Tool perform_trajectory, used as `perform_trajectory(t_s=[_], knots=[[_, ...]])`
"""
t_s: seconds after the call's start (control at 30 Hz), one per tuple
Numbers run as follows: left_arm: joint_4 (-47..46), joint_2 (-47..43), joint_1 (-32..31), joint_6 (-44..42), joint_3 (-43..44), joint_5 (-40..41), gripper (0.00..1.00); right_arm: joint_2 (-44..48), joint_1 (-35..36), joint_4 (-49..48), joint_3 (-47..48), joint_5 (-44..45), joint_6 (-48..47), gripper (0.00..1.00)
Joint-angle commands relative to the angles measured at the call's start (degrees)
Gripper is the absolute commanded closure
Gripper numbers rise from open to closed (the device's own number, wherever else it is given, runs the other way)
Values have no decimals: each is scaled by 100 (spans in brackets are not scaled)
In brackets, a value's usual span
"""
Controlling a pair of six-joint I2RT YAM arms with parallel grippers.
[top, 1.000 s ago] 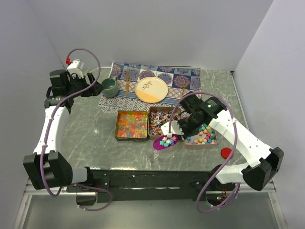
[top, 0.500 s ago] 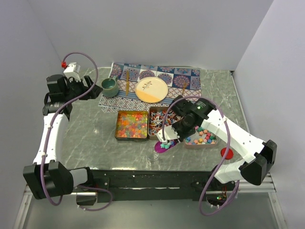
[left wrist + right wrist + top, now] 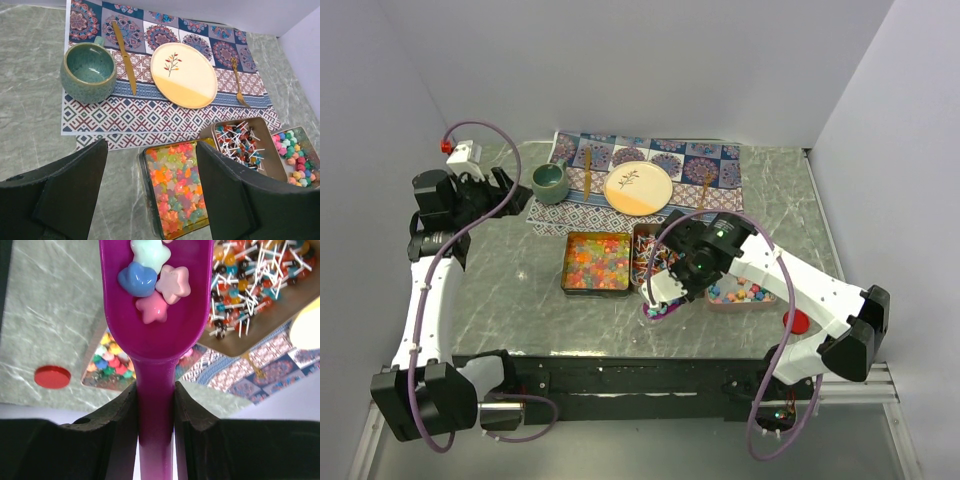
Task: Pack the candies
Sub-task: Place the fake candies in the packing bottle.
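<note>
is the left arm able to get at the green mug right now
Probably yes: the left gripper is open and empty, close to the green mug, with nothing standing between them.

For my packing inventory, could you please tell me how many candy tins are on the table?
3: the gummy tin on the left, the lollipop tin in the middle, the star-candy tin on the right, side by side. None appears hidden.

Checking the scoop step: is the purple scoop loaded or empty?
Loaded: pastel star candies lie in the scoop bowl, held by the right gripper.
</note>
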State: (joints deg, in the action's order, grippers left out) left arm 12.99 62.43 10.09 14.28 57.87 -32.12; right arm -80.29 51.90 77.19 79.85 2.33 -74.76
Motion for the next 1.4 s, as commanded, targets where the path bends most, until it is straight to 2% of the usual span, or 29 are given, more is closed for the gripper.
perform_trajectory(t_s=[0.0, 0.37, 0.73, 1.07, 1.17, 1.27, 1.37], knots=[[-376, -153, 20, 162, -12, -145, 23, 57, 197, 560, 241, 593, 84, 100], [-420, -161, 28, 189, 14, -216, 22, 163, 479, 552, 373, 751, 155, 100], [-438, -135, 20, 268, 102, -277, 22, 251, 1068, 552, 373, 1419, 155, 100], [-482, -56, 28, 391, 199, -278, 23, 233, 1182, 552, 548, 1771, 199, 100], [-578, 23, 28, 601, 102, -268, 22, 233, 1103, 552, 889, 1780, 251, 100], [-850, 128, 2, 953, -135, -444, 23, 216, 718, 543, 1408, 1587, 348, 100], [-886, 348, -182, 1120, -214, -541, 24, 93, -20, 465, 1385, 1674, 261, 100]])
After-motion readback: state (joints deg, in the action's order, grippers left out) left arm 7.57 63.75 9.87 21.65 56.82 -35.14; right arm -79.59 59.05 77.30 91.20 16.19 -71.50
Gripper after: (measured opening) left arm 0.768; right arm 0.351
